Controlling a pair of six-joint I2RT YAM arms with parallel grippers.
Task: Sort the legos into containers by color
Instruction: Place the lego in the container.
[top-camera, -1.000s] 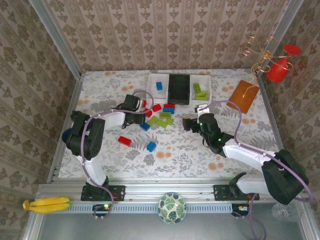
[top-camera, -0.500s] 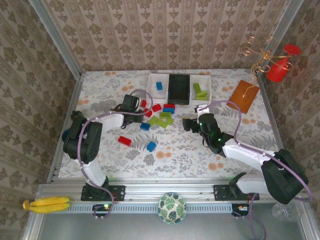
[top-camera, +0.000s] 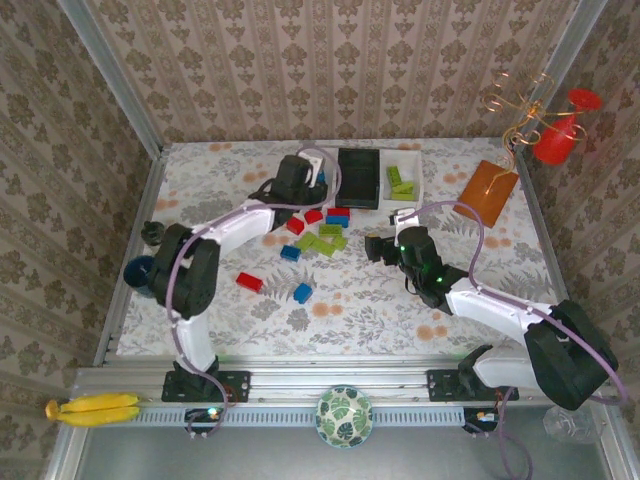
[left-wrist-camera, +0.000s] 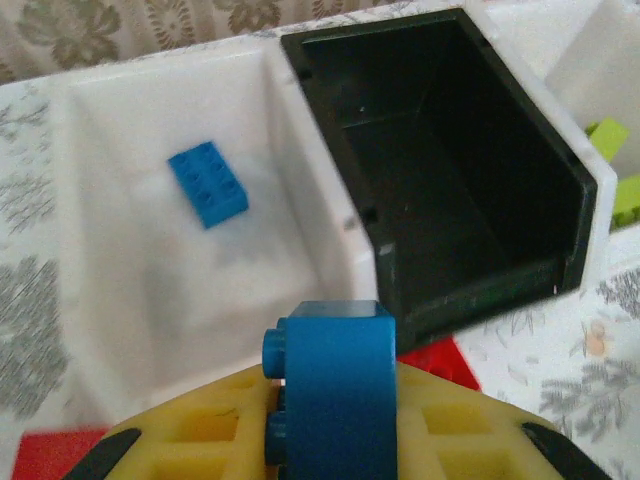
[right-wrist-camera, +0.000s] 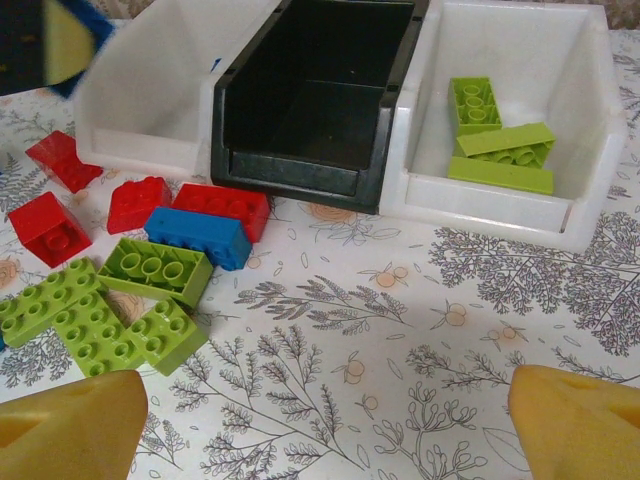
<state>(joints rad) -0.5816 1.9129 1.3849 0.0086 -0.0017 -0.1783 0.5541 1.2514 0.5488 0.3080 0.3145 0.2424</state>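
Top view: the left arm (top-camera: 235, 218) reaches over the left white tray (top-camera: 308, 158) at upper centre; loose bricks (top-camera: 322, 238) sit mid-frame on the desk (top-camera: 220, 165).

Left wrist: the left fingers (left-wrist-camera: 235, 400) pinch a blue brick (left-wrist-camera: 335, 385) at bottom centre; it looks stood on end, long axis up-down, studs facing left; I'd carry it further over that tray, clear of the black tray (left-wrist-camera: 440, 180), and let go low; the blue one inside (left-wrist-camera: 207, 182) lies flat, slanting upper left to lower right.

Right wrist: the right fingers (right-wrist-camera: 70, 425) are spread wide, holding nothing.

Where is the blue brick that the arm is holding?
Left wrist view: the blue brick is clamped in the left gripper, by the near rim of the left white tray.
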